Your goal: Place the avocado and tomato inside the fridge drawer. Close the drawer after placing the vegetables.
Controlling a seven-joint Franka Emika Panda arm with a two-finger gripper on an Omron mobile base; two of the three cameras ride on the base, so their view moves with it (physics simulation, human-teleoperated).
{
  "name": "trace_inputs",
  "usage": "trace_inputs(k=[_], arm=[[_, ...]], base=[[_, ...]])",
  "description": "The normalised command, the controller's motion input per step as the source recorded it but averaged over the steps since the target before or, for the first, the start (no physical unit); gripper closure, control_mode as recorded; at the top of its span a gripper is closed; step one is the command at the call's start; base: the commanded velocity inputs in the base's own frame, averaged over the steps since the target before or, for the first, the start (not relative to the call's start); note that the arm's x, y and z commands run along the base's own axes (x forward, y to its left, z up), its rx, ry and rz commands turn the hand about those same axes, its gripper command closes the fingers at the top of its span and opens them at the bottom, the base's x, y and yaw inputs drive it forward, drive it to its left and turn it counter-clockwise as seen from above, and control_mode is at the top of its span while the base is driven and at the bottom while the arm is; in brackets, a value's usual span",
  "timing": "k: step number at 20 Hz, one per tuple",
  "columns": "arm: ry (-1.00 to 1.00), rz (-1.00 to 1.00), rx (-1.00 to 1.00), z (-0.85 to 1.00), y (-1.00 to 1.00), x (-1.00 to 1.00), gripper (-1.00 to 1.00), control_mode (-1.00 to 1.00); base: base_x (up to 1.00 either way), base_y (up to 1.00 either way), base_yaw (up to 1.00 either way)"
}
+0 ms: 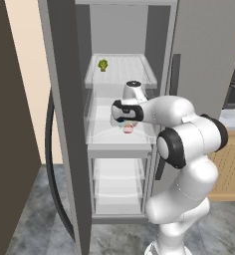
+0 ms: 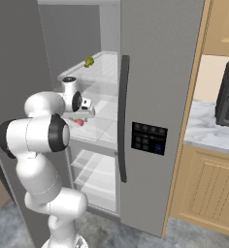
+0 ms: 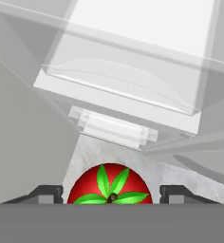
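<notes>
Inside the open grey fridge (image 1: 64, 124), the gripper (image 3: 111, 192) is open around the tomato (image 3: 107, 185) over the fridge drawer (image 1: 102, 132).

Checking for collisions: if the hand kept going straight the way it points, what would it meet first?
Probably the tomato, which sits between the hand's fingertips but does not look held; beyond it lies the fridge drawer.

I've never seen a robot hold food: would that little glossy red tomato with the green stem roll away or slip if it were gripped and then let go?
Probably yes. The small round red tomato is ball-shaped, so it would likely roll on a flat surface. Its glossy skin suggests that the dark fingertips on either side could slip on it. It looks small beside the gripper, so it is probably light.
</notes>
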Motion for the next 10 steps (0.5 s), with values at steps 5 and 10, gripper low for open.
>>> trace_inputs(k=[5,10], arm=[[0.00,0.00,0.00,0.29,0.00,0.00,-1.00,-1.00],[-0.01,0.00,0.00,0.80,0.00,0.03,-1.00,-1.00]], base=[[0.00,0.00,0.00],[0.00,0.00,0.00]])
